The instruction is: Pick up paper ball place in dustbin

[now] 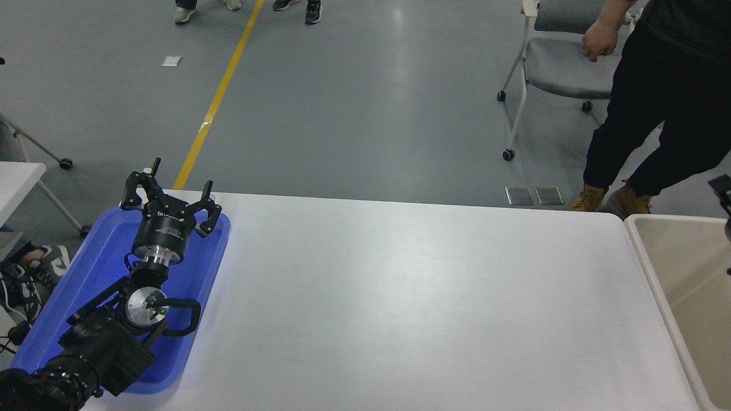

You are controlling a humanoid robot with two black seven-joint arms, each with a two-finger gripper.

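While our right gripper [724, 200] shows only a sliver at the frame's right edge above the dustbin [645, 251], we cannot tell its grasp or see the paper ball; a wad lodged there risks missing. Our left gripper [171, 197] hangs spread over the blue tray [68, 285].

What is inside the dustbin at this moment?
The visible part of the dustbin shows only bare beige inner walls; no paper ball is seen. Most of the bin runs off the picture's right edge, so its contents there cannot be checked.
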